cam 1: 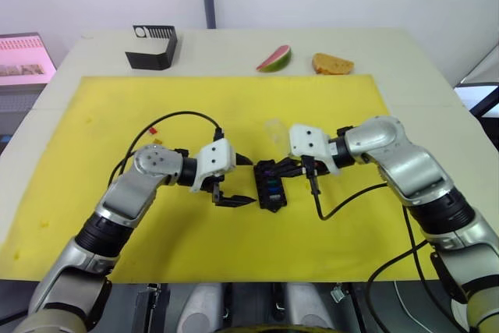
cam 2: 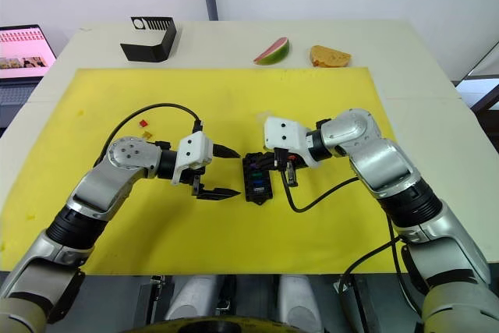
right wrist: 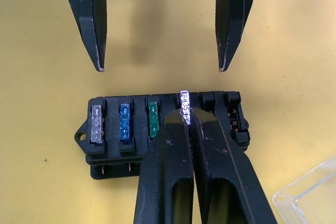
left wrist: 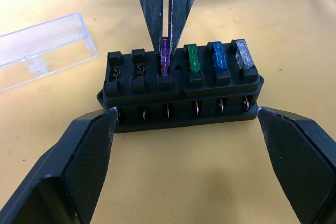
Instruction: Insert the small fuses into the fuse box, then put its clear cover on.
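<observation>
The black fuse box (cam 1: 272, 189) lies mid-mat between both grippers. Green (left wrist: 192, 57), blue (left wrist: 217, 56) and whitish (left wrist: 242, 53) fuses sit in its slots. My right gripper (right wrist: 186, 123) is shut on a violet fuse (left wrist: 165, 56), whose blades rest in the slot beside the green one. Two slots at that row's end are empty. My left gripper (cam 1: 245, 181) stands open just left of the box, a finger (left wrist: 79, 166) off each end. The clear cover (left wrist: 42, 45) lies flat on the mat behind the box. Red (cam 1: 153, 128) and amber (cam 1: 158, 142) fuses lie loose at the left.
The yellow mat (cam 1: 117, 224) covers most of the table. At the back stand a black angular holder (cam 1: 152, 46), a watermelon slice (cam 1: 274, 58) and a piece of bread (cam 1: 332, 63). A laptop screen (cam 1: 23, 58) sits at the far left. Black cables loop from both wrists.
</observation>
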Tool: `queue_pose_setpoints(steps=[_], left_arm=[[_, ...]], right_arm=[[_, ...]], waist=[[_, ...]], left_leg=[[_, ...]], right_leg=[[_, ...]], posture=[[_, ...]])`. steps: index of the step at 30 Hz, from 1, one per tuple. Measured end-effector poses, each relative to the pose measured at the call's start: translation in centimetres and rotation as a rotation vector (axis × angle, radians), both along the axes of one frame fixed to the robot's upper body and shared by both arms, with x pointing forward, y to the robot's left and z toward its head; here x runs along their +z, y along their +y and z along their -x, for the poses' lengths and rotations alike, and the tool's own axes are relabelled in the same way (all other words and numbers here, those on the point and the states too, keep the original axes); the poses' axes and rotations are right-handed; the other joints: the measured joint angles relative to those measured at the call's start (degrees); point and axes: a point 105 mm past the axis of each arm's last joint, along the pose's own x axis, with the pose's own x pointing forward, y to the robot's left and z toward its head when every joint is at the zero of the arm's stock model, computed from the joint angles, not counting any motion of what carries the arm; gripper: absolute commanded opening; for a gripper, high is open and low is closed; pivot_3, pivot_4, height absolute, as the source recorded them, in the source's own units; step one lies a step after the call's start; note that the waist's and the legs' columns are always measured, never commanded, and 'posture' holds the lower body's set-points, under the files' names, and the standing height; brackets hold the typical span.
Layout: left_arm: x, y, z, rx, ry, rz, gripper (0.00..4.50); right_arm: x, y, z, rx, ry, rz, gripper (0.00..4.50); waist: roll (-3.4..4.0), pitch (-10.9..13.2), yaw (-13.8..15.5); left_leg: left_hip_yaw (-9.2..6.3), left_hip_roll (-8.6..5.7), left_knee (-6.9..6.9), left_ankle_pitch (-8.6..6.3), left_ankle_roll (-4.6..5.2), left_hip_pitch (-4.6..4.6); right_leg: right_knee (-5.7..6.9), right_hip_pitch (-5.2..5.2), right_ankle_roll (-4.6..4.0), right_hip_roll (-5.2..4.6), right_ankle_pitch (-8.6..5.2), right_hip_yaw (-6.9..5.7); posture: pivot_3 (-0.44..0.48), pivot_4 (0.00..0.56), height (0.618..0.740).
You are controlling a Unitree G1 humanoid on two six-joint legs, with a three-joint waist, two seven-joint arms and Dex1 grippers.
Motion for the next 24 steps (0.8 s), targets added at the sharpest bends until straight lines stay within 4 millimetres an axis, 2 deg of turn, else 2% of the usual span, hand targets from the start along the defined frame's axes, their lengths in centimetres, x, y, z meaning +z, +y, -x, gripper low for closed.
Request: queue_pose_setpoints(steps=[24], left_arm=[[0.01,-0.01,-0.05,0.004,-0.003,0.001,4.45]], right_arm=[[-0.48,-0.24,-0.22,-0.020,0.003,0.024,0.00]], waist=[[0.00,0.00,0.02]], left_leg=[[0.00,0.00,0.01,0.00,0.00,0.00]], right_leg=[[0.00,0.00,0.00,0.00,0.00,0.00]], posture=[[0.000,0.150,0.740]])
